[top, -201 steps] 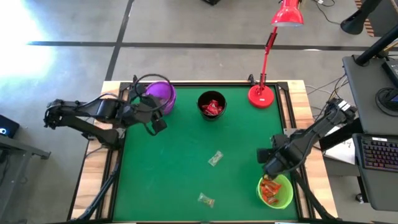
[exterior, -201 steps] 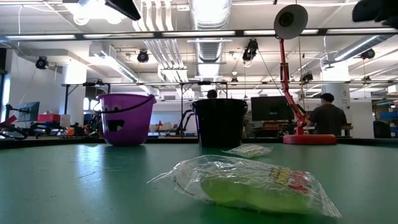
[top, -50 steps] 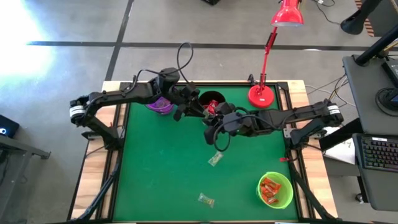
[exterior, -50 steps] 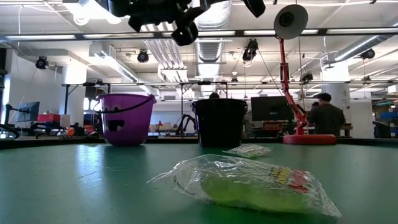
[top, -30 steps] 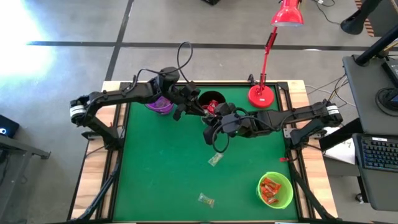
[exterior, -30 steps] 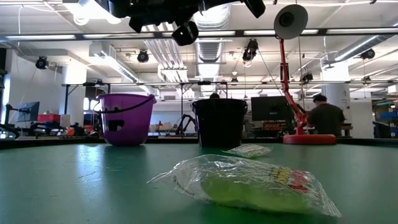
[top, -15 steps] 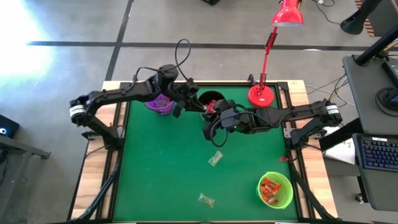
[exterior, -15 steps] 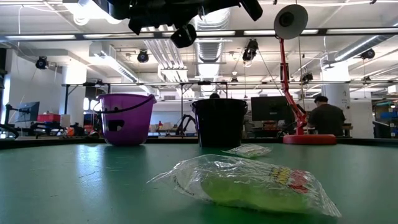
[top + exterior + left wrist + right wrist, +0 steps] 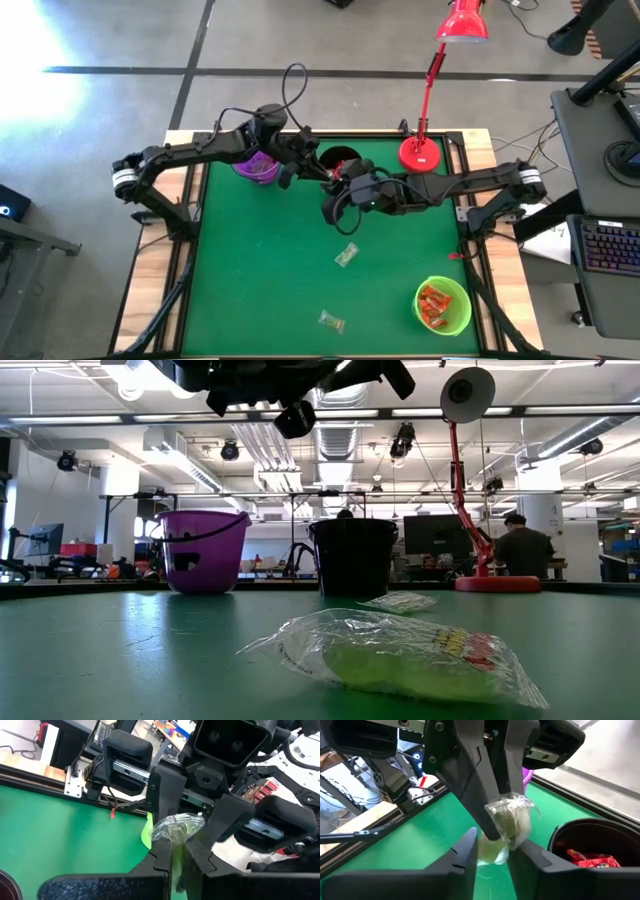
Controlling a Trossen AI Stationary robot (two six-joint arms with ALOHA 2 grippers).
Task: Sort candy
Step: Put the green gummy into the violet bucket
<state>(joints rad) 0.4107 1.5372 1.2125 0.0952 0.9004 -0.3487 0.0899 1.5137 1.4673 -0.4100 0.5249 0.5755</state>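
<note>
1. Looking straight down from the high view, you see both arms meeting above the green table [image 9: 250, 290] near the black cup [image 9: 340, 160]. The left gripper [image 9: 322, 175] reaches in past the purple cup [image 9: 258, 168]; the right gripper [image 9: 335, 198] comes from the opposite side. Two loose candies lie on the mat: a clear-wrapped candy [image 9: 346, 255] mid-table and another candy [image 9: 331, 321] near the front edge. The green cup [image 9: 444, 306] holds orange-red sweets.

2. In the low view, you find a pale green candy [image 9: 400, 655] in a clear wrapper lying close to the lens, a second wrapper [image 9: 400, 601] behind it, and the purple cup [image 9: 203, 550] and black cup [image 9: 352, 556] standing apart at the far edge. A red lamp [image 9: 465, 399] stands farther along.

3. From the left wrist view, your left fingers [image 9: 162, 852] are clamped tight on a clear-wrapped sweet [image 9: 177, 827], with the right arm's gripper directly facing.

4. From the right wrist view, your right fingers [image 9: 465, 855] stand parted on either side of that held sweet [image 9: 510, 822], not pinching it. The black cup [image 9: 590, 845] beside shows red candy [image 9: 592, 860] inside.
</note>
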